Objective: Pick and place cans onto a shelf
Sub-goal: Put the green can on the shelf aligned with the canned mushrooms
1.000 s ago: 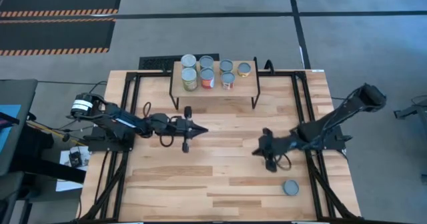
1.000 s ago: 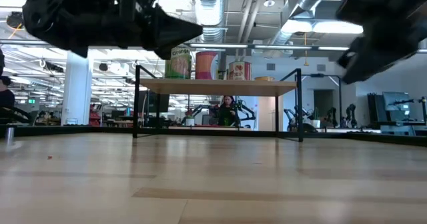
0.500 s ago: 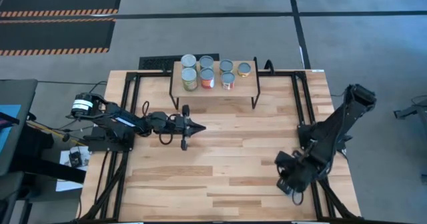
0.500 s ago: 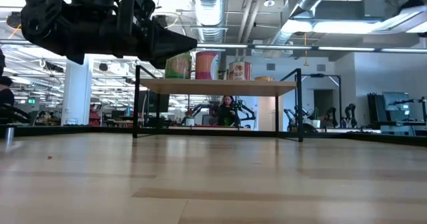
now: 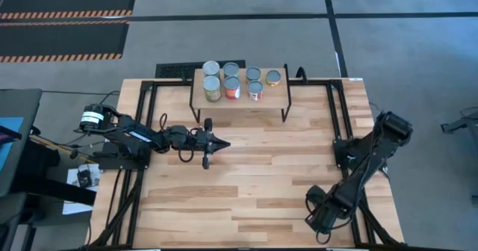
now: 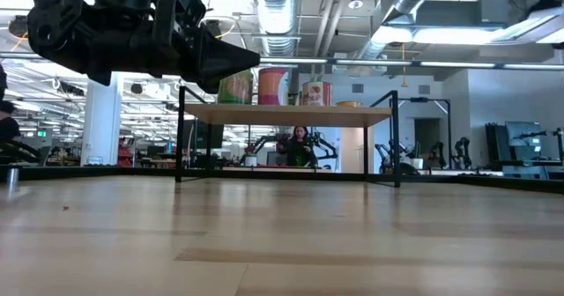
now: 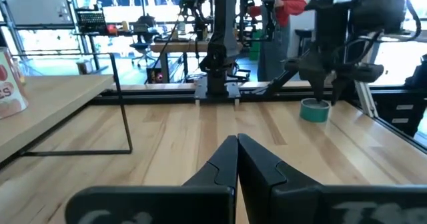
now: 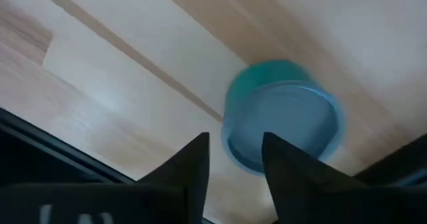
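Observation:
Several cans [image 5: 232, 81] stand upright on the shelf [image 5: 278, 94] at the table's far edge; the low view shows them on its board [image 6: 286, 113]. One teal can [image 8: 283, 117] stands upright on the tabletop near the near right corner, hidden under the arm in the high view. My right gripper [image 8: 237, 159] hangs open just above it, fingers pointing down; the left wrist view shows this gripper [image 7: 325, 97] over the can [image 7: 315, 111]. My left gripper [image 5: 224, 144] hovers shut above the table's left middle, pointing right.
Black frame rails [image 5: 149, 94] run along the table's left and right sides and its far edge. The shelf's thin black legs [image 7: 123, 104] stand on the far part of the table. Bare wood [image 5: 254, 169] lies between the two arms.
My right gripper has swung from the table's middle toward the near right corner, tipped to point down and come low over the teal can, which has stayed where it was.

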Controlling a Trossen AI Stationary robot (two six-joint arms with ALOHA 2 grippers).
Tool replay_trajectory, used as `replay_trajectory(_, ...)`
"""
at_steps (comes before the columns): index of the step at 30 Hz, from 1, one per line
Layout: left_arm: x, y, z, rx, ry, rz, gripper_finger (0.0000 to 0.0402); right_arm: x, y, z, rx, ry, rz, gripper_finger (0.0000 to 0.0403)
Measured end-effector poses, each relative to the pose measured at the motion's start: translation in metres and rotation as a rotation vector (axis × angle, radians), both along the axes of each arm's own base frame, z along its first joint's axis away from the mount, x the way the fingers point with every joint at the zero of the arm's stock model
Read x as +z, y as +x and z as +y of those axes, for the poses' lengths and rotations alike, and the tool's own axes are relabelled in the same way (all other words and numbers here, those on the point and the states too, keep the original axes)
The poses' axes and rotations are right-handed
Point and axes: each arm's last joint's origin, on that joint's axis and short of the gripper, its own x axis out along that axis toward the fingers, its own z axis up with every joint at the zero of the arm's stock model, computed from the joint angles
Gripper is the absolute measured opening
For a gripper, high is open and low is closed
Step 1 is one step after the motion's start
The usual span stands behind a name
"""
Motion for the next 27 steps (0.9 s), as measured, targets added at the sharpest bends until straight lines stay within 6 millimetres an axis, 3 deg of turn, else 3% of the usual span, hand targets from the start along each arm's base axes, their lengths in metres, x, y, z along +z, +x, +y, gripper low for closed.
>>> replay_trajectory(6,0.000,0.000,0.000,0.000,0.000,0.000,0.0000,-0.019,0.006,0.007,-0.015,-0.020,0.034,0.0162)
replay_trajectory(12,0.000,0.000,0.000,0.000,-0.001,0.000,0.0000,-0.027,0.014,0.003,0.055,-0.031,0.055,0.0106)
replay_trajectory(20,0.002,0.000,0.003,0.010,-0.025,-0.016,0.0000,-0.006,0.044,-0.018,0.267,-0.144,-0.013,0.0012)
replay_trajectory(27,0.004,0.000,0.013,0.032,-0.099,-0.043,0.0000,0.014,0.086,-0.052,0.480,-0.240,-0.151,0.0027)
